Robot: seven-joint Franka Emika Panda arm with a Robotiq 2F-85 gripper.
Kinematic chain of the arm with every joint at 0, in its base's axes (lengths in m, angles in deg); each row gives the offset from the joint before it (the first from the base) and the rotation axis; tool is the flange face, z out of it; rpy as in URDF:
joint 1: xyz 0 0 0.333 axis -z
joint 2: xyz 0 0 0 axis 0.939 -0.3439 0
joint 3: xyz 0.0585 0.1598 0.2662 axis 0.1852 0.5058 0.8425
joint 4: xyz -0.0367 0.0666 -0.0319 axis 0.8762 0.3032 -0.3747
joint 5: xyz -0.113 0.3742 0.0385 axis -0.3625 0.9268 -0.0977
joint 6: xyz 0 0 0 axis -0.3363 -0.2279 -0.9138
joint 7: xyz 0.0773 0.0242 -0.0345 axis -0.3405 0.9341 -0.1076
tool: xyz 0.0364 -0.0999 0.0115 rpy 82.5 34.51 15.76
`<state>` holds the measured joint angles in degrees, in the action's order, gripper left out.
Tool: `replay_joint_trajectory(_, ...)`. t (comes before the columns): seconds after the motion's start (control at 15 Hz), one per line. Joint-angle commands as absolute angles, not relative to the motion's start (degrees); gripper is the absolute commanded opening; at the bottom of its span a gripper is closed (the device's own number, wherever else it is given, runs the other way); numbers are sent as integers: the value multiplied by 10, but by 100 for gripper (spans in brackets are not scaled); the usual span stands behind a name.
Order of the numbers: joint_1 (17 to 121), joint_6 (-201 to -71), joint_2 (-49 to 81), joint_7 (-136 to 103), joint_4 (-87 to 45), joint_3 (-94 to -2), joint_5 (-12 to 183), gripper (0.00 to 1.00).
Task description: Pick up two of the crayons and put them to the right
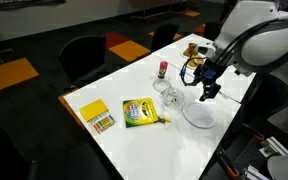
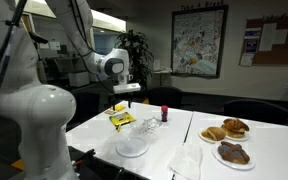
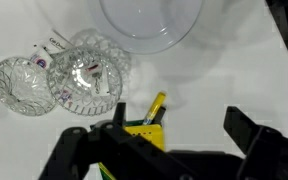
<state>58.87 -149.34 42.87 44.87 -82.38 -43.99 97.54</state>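
Note:
A yellow crayon sticks out of the open end of the green-and-yellow crayon box, which lies flat on the white table. The box also shows in both exterior views. My gripper hangs above the table beside the box end, open, with nothing between its fingers. The crayon lies just inside the left finger. In the exterior views my gripper hovers well above the tabletop.
Two cut-glass dishes and a clear plate stand close by. A yellow pad with small sticks lies near the table's end. A red-capped bottle, plates of pastries and a napkin also sit on the table.

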Motion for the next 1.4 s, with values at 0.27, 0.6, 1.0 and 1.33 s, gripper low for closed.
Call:
replay_joint_trajectory(0.27, 604, -1586, 314, 303, -805, -415, 923, 100)
replay_joint_trajectory(0.6, 605, -1571, 347, 316, -820, -411, 924, 100)
replay_joint_trajectory(1.0, 594, -1613, 338, 365, -821, -407, 1059, 100)
replay_joint_trajectory(1.33, 596, -1645, 320, 429, -819, -405, 1181, 100)
